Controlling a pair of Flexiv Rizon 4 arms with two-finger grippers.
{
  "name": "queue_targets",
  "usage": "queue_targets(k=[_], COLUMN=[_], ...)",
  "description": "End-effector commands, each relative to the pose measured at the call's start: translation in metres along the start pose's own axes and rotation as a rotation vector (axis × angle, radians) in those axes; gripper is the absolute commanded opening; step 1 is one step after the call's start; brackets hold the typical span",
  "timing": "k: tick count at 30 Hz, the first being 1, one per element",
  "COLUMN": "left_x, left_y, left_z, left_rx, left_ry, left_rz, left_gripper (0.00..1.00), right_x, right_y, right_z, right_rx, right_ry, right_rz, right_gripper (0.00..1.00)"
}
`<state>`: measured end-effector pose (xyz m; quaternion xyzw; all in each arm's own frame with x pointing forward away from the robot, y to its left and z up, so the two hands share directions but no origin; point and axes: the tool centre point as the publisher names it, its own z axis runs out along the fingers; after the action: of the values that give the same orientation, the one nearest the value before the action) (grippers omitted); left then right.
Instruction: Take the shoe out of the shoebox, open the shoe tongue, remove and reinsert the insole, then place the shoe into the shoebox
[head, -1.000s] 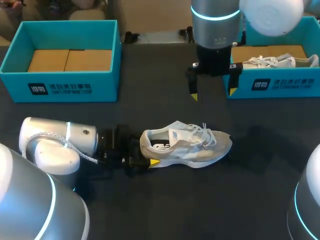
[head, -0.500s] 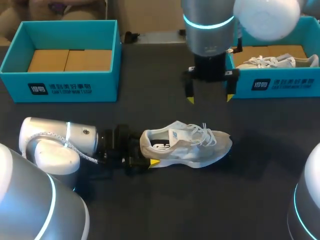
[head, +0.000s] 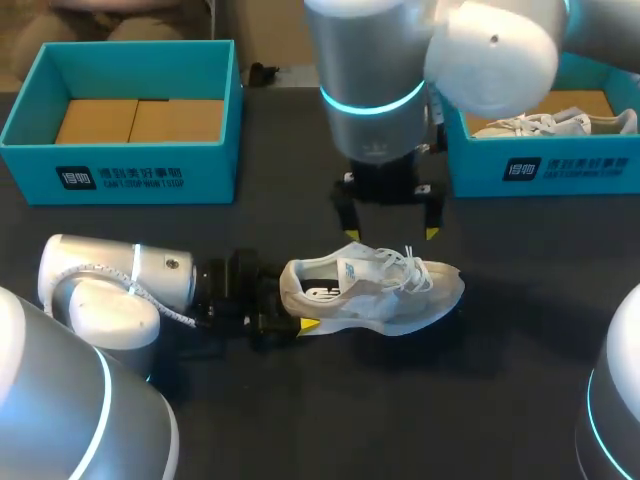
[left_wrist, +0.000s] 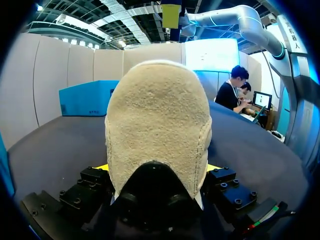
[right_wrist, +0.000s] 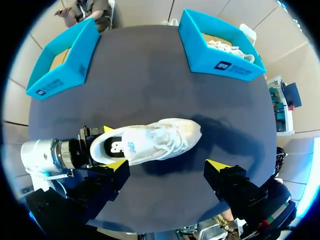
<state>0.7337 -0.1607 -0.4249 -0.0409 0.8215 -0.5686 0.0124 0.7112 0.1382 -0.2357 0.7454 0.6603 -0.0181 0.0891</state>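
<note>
Pincer status: left pincer (head: 292, 314) (left_wrist: 157, 169) clamped on shoe (head: 385, 295) (left_wrist: 157, 120) (right_wrist: 150, 142) heel, one tip each side. Shoe sits mid-desk (head: 320, 420), outside both boxes, toe toward my right. Right pincer (head: 392, 233) (right_wrist: 166, 165) hangs over the laces, fingers wide apart, touching nothing. Far side: left box (head: 120, 170) with a cardboard bottom, right box (head: 560, 168) holding a second shoe (head: 545, 124).

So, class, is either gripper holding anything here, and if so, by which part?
The left gripper holds the shoe by its heel, clamped from both sides. The right gripper hangs open above the shoe and holds nothing.
</note>
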Motion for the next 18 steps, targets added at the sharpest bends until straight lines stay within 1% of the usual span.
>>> queue_targets(k=[1, 5, 9, 14, 18], left_x=[-0.002, -0.002, -0.002, -0.002, -0.002], left_y=[0.001, 0.001, 0.001, 0.001, 0.001], left_z=[0.002, 0.002, 0.002, 0.002, 0.002], left_rx=[-0.005, -0.005, -0.005, -0.005, -0.005], left_ry=[0.001, 0.001, 0.001, 0.001, 0.001], left_rz=[0.0, 0.0, 0.0, 0.0, 0.0], left_gripper=[0.0, 0.0, 0.0, 0.0, 0.0], right_x=[0.014, 0.024, 0.034, 0.045, 0.051], right_y=[-0.005, -0.012, -0.017, -0.021, -0.024], right_z=[0.013, 0.023, 0.031, 0.038, 0.042], right_rx=[0.004, 0.031, 0.048, 0.072, 0.083], right_ry=[0.008, 0.0, 0.015, 0.047, 0.048], right_rz=[0.008, 0.001, 0.003, -0.018, -0.023], right_gripper=[1.0, 1.0, 1.0, 1.0, 1.0])
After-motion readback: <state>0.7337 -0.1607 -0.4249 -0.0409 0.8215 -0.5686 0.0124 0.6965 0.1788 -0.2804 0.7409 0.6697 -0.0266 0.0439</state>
